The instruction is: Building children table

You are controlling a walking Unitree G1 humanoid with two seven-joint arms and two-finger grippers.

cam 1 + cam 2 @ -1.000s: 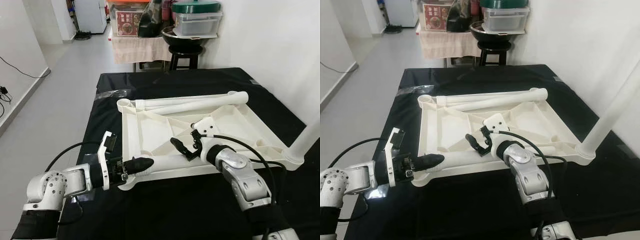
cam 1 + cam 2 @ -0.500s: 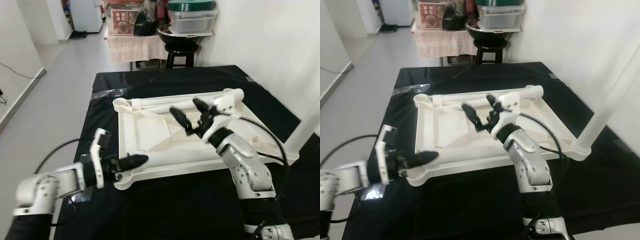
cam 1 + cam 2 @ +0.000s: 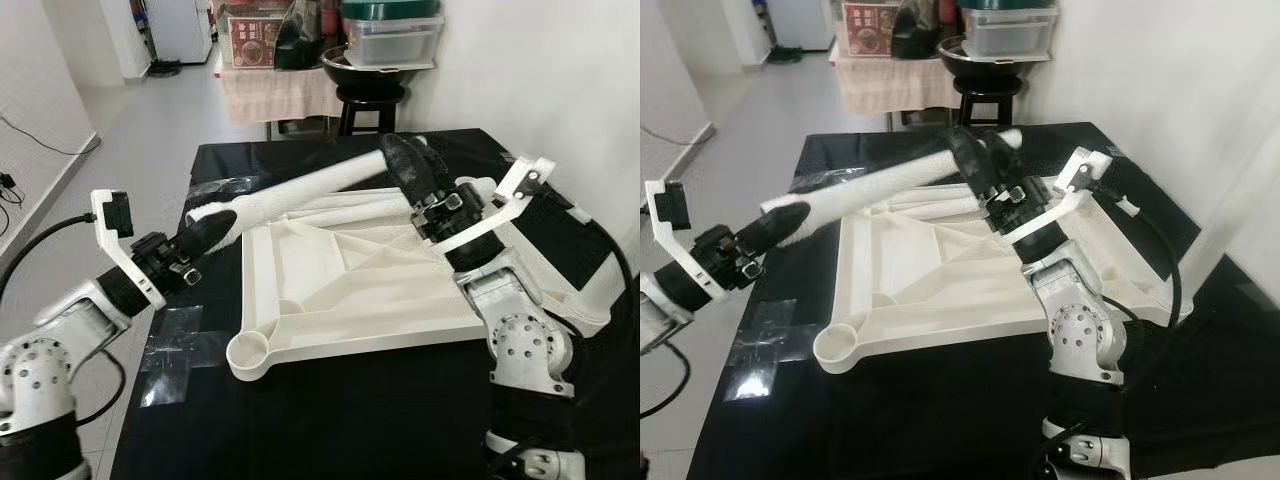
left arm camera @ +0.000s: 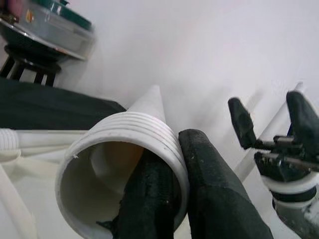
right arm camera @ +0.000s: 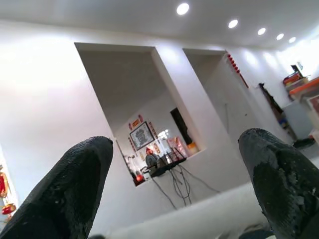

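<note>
Leftmost, the left gripper (image 3: pixel 215 232) is seen clamped on the threaded end of a white table leg (image 3: pixel 310 188), which is held in the air above the upturned white tabletop (image 3: pixel 350 290) on the black mat (image 3: pixel 330 420). From the head views only the dark fingers wrapped at that end can be made out; the left wrist view adds that one finger (image 4: pixel 149 199) is pushed inside the hollow tube while the other (image 4: pixel 209 199) is pressed against the ribbed outer wall, so the rim is pinched between them. Further right, the leg's far end is reached by the right gripper (image 3: pixel 415 170), whose fingers are spread wide. In the head views the leg appears to lie across or just behind those fingers, and contact cannot be told. In the right wrist view the two fingertips (image 5: pixel 65 189) are shown far apart, with a pale tube low between them and a room wall and ceiling lights behind.
</note>
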